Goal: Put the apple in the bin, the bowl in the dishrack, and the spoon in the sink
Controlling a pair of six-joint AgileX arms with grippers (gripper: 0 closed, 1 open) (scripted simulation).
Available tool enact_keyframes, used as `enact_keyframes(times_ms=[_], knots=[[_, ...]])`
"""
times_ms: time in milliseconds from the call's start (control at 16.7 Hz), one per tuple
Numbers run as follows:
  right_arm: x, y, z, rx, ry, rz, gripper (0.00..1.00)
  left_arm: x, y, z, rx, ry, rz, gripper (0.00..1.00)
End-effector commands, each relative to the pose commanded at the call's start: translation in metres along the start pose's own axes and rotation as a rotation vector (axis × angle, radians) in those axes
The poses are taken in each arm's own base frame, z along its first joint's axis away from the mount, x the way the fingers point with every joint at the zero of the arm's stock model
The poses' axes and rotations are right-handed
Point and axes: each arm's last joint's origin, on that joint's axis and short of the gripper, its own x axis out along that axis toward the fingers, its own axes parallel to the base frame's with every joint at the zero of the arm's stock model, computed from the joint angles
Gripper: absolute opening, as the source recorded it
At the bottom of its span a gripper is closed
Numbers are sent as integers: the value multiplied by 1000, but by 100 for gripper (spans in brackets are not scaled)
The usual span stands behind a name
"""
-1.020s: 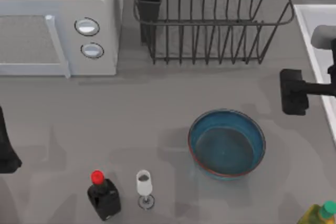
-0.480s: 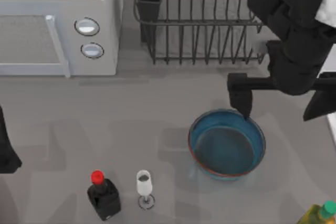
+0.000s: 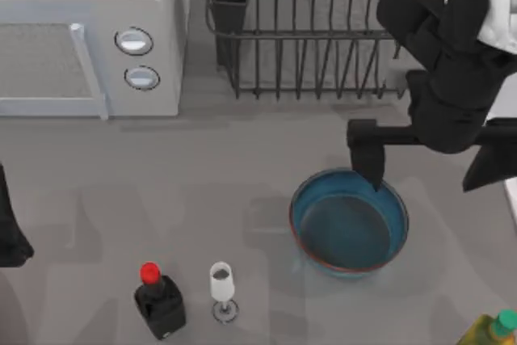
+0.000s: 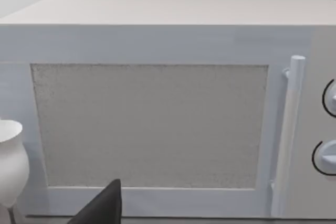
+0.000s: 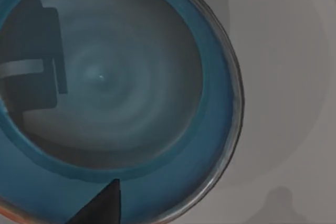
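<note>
The deep-blue bowl (image 3: 349,222) stands upright on the grey table, right of centre. My right gripper (image 3: 420,169) hangs open over the bowl's far rim, with one finger (image 3: 368,159) reaching down at the rim. In the right wrist view the bowl (image 5: 131,93) is seen from straight above, one finger (image 5: 32,61) standing inside it. The black wire dishrack (image 3: 323,30) stands at the back, behind my right arm. A strip of the sink (image 3: 512,199) shows at the right edge. The apple and the spoon are out of view. My left arm (image 3: 8,228) is parked at the left edge.
A white microwave (image 3: 81,30) fills the back left, seen close in the left wrist view (image 4: 152,119). A red-capped black bottle (image 3: 159,300) and a small wine glass (image 3: 221,287) stand near the front. A green-capped bottle (image 3: 494,330) is at the front right corner.
My right arm has swung in from the right edge by the sink to over the bowl's far rim, then settled slightly lower. The bowl and my left arm have not moved.
</note>
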Motion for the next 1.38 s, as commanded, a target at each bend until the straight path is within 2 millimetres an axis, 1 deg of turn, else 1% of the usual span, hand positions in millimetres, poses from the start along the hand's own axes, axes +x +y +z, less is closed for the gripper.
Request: enact_keyframes(times_ms=[120, 240, 420, 540, 720, 1380], knots=[[21, 1, 2, -1, -2, 1, 100, 0, 0, 0, 0, 0, 0, 100], [47, 3, 4, 0, -12, 7, 100, 0, 0, 0, 0, 0, 0, 100], [79, 2, 1, 0, -9, 5, 100, 0, 0, 0, 0, 0, 0, 100], [88, 1, -1, 0, -3, 2, 100, 0, 0, 0, 0, 0, 0, 100], [88, 1, -1, 0, -3, 2, 100, 0, 0, 0, 0, 0, 0, 100], [88, 1, -1, 0, -3, 2, 17, 0, 0, 0, 0, 0, 0, 100]])
